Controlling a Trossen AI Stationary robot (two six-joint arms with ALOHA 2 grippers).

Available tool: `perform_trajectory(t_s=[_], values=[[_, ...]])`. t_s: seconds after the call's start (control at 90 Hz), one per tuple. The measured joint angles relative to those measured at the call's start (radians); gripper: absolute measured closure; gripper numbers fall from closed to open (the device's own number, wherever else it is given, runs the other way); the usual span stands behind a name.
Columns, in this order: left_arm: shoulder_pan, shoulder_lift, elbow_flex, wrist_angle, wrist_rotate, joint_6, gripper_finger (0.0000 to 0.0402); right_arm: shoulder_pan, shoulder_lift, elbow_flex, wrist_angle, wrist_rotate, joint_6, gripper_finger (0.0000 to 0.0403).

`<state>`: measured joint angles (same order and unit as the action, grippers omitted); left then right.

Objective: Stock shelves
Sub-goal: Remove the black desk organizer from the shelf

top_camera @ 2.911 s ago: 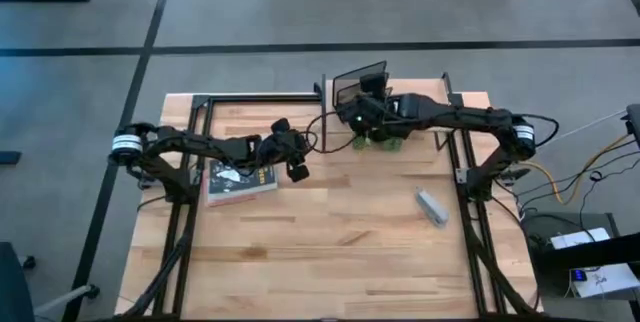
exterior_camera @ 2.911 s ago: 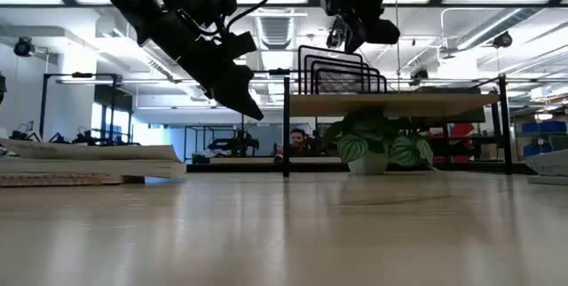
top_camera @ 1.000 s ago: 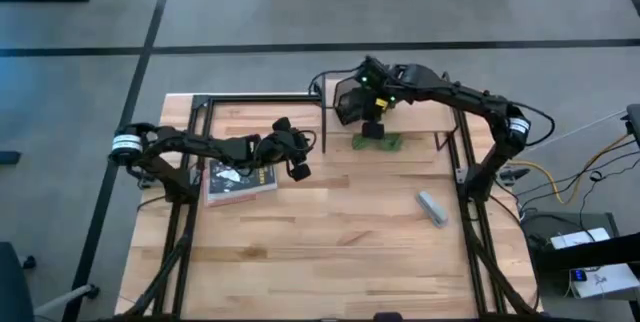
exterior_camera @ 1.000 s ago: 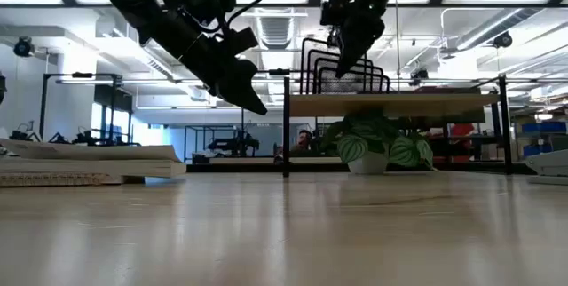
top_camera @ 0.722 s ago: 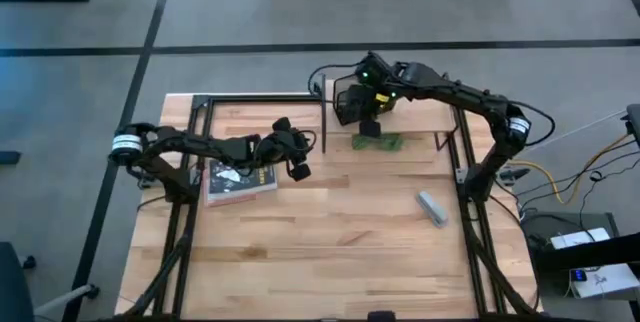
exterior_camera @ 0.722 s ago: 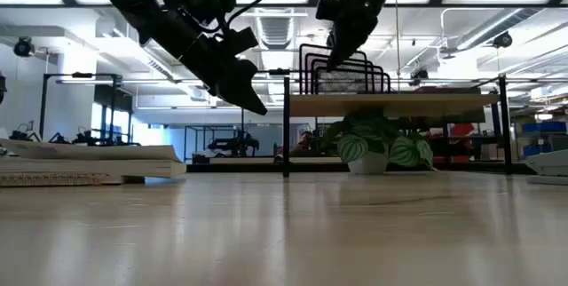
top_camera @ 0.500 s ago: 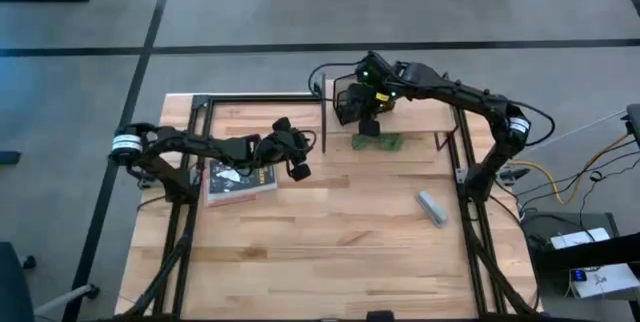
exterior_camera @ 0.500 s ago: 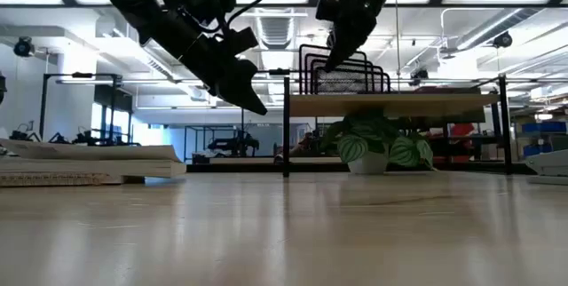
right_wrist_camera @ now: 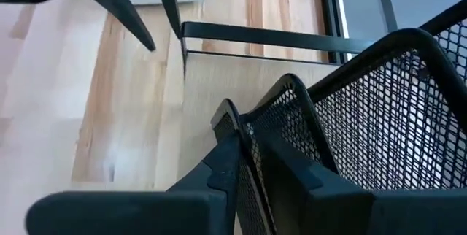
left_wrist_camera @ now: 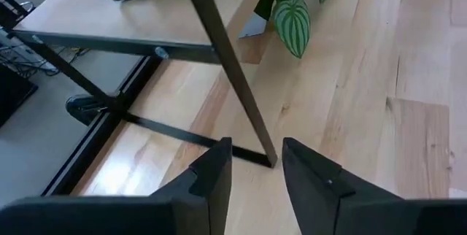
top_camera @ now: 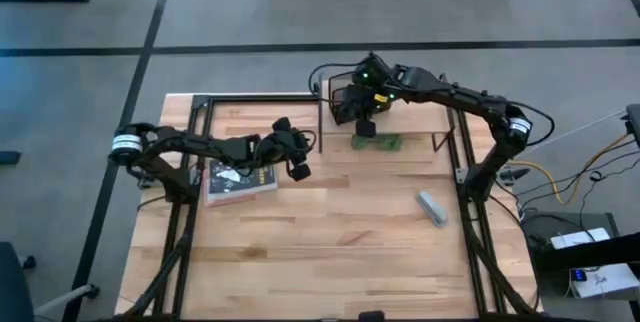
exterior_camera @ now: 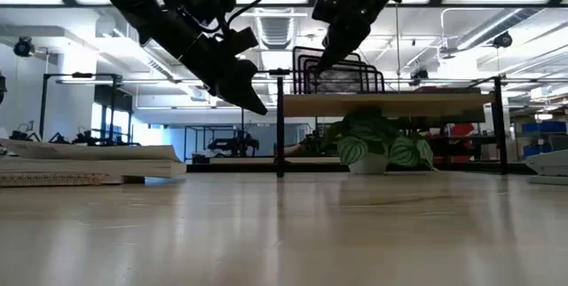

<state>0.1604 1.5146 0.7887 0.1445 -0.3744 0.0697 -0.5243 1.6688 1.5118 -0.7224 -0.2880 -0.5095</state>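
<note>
**Riser shelf and wire rack, far edge of bench**

A grey object (top_camera: pixel 432 207) is noted nearest on the bench (top_camera: pixel 340 252). The book (top_camera: pixel 240 182) lies at left; just above it the left tool (top_camera: pixel 297 162) hangs, fingers narrowly parted, holding nothing. The plant (top_camera: pixel 377 143) stands under the shelf (exterior_camera: pixel 390 104), near the middle. On its left end the black wire rack (right_wrist_camera: pixel 350 111) is gripped by one wire divider in the right tool (top_camera: pixel 357 114). Rack judged light, stiff, prone to sliding; best held low on the divider.

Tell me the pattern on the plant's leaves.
Green with pale stripes along the veins; the plant shows this best in the left wrist view.
</note>
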Motion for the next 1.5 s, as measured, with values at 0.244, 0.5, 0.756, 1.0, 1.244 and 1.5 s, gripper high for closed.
perform_trajectory(t_s=[0.244, 0.5, 0.756, 1.0, 1.244, 1.5], values=[[0.0, 0.0, 0.0, 0.005, 0.0, 0.0, 0.0299, 0.004, -0.002, -0.036, 0.015, -0.001, 0.004, 0.0368], [0.0, 0.0, 0.0, 0.013, 0.0, 0.0, 0.0292, 0.019, 0.0, -0.027, 0.006, 0.001, -0.001, 0.0351], [0.0, 0.002, 0.0, 0.034, 0.0, 0.0, 0.0303, 0.028, 0.001, -0.026, 0.01, 0.002, 0.045, 0.0298], [0.0, 0.003, 0.0, 0.036, 0.0, 0.0, 0.0303, 0.053, 0.003, -0.027, 0.057, 0.016, 0.027, 0.028], [0.0, 0.003, 0.0, 0.035, 0.0, 0.0, 0.0303, 0.095, 0.005, -0.028, 0.055, 0.098, -0.002, 0.03], [0.0, 0.003, 0.0, 0.035, 0.0, 0.0, 0.0303, 0.121, 0.006, -0.03, 0.033, 0.192, -0.028, 0.0314]])
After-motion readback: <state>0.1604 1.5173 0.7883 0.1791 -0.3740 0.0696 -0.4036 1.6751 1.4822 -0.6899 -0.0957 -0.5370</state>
